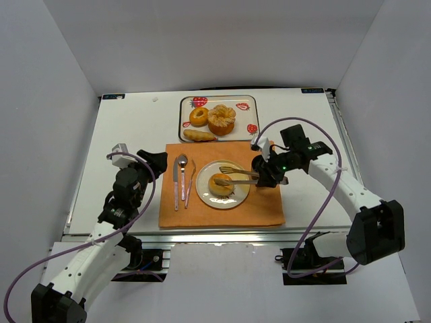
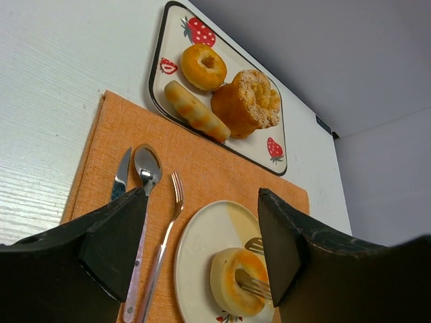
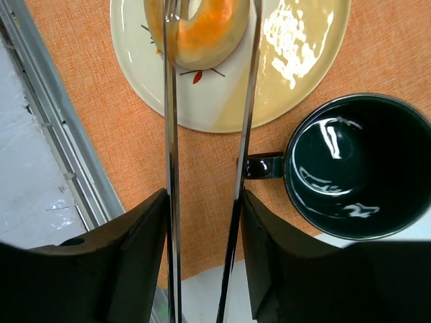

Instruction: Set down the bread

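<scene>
Right wrist, right gripper (image 3: 202, 208): fingers (image 3: 138, 235) pressed both tongs (image 3: 170, 134) arms, holding them.
Tong tips: spread at the bread (image 3: 202, 33), which lay on the plate (image 3: 296, 74).
Left gripper (image 2: 202, 202): wide apart, empty, near the left edge of the orange mat (image 2: 209, 161).
Edges: dark mug (image 3: 350, 168) just beside the plate.
Tray (image 2: 174, 44): three pastries (image 2: 246, 101), beyond the mat.
</scene>
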Available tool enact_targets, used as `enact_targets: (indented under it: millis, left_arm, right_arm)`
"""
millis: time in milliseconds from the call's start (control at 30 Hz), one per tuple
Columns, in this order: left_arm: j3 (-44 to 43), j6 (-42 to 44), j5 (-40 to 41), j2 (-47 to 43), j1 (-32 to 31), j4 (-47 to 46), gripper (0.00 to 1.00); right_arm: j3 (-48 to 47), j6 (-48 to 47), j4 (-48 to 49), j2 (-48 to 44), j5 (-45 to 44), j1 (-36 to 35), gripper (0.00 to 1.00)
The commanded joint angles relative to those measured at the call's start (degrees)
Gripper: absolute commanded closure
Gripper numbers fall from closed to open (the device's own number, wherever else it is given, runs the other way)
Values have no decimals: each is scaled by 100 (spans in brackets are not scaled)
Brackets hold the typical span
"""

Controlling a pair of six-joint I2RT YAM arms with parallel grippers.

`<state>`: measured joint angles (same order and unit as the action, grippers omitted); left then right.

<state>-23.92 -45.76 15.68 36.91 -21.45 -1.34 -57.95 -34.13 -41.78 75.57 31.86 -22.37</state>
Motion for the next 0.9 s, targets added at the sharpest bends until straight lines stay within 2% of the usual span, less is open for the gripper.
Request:
enact_targets:
  millis: [0, 200, 400, 500, 533, 633, 867]
  left_arm:
    - [28, -12, 58, -113, 18, 38, 24]
    - [28, -21, 58, -131, 18, 29, 24]
    - [19, -3, 75, -131, 18, 3, 24]
    - [19, -12, 40, -87, 18, -41, 24]
    - [-7, -3, 23, -78, 18, -24, 24]
    - [-42, 14, 14, -96, 18, 64, 26]
    - [45, -38, 172, -456, 18, 310, 27]
  right_arm:
    - [-453, -129, 21, -201, 251, -4, 49]
    - [-1042, -76, 73, -183, 321, -4, 50]
    - [-1700, 204, 389, 264, 216, -74, 58]
    - [-2278, 442, 881, 808, -441, -433, 69]
    - [-2491, 460, 1013, 1202, -913, -678, 75]
    - [-3510, 372, 1049, 2124, -1662, -1031, 81]
    - [-5471, -629, 724, 3815, -2780, -1393, 70]
